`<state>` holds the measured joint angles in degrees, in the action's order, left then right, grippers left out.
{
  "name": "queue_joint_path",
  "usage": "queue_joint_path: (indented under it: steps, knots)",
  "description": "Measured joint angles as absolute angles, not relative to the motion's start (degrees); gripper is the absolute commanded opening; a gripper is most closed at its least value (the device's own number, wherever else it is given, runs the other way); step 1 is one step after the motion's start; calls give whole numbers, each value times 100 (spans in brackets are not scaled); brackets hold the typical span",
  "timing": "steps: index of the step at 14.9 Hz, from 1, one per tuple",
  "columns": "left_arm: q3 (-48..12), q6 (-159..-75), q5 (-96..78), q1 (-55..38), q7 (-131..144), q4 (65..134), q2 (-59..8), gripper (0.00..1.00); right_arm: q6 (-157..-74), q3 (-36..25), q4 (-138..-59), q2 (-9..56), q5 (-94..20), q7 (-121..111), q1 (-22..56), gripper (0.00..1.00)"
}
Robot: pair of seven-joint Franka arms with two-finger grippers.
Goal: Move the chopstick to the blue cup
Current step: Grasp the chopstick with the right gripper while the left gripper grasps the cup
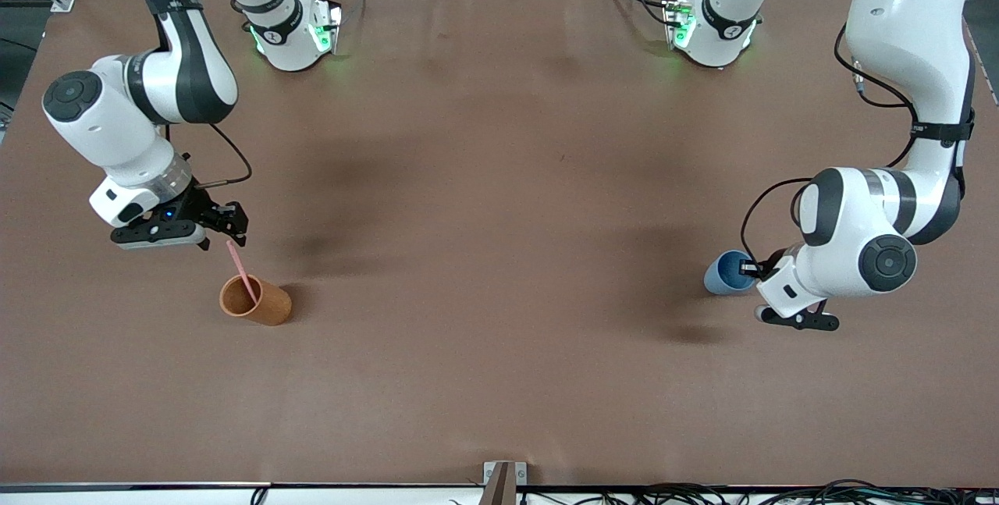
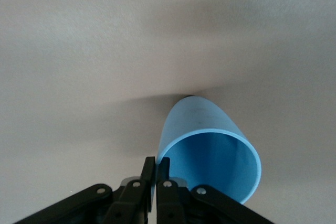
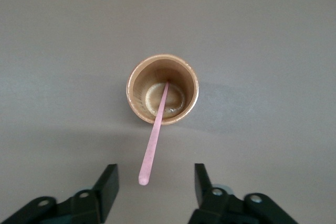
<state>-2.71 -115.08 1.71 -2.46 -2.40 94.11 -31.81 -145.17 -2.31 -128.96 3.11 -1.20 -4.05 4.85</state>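
Note:
A pale pink chopstick (image 1: 243, 274) stands leaning in an orange-brown cup (image 1: 257, 300) toward the right arm's end of the table. My right gripper (image 1: 224, 238) hangs open just above it. In the right wrist view the chopstick's (image 3: 155, 129) upper end lies between the open fingers (image 3: 107, 183) without touching them, and the right gripper (image 3: 155, 184) holds nothing. The blue cup (image 1: 726, 272) is toward the left arm's end. My left gripper (image 1: 752, 267) is shut on its rim, with one finger inside the blue cup (image 2: 210, 150) and one outside, as the left wrist view of this gripper (image 2: 156, 170) shows. The cup is upright.
The brown table cover (image 1: 499, 200) stretches between the two cups. The two arm bases stand at the table's edge farthest from the front camera. A small bracket (image 1: 503, 478) sits at the table's nearest edge.

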Motion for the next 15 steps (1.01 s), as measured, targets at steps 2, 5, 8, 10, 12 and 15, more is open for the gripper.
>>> queue_joint_path:
  steps: [2,5,8,10,12,15]
  knots:
    - [-271,-11388,171,-239,-269,9308,-3024,0,-14599,-231,-12900,350,-120,-404,485,50]
    - [-479,-10969,170,-238,-284,9154,-2541,0,-14657,-231,-12906,413,-120,-403,486,38]
    - [-1143,-10473,168,-265,116,8997,-2229,0,-14710,-232,-12906,435,-120,-398,486,22]
    - [-1653,-10451,169,-363,758,8992,-2250,0,-14715,-232,-12906,436,-120,-395,487,11]
    - [-1874,-10497,170,-762,1521,8893,-2414,0,-14721,-231,-12905,436,-120,-392,488,4]
    - [-1891,-10531,171,-1439,2518,8523,-2773,0,-14721,-231,-12869,434,-121,-311,488,3]
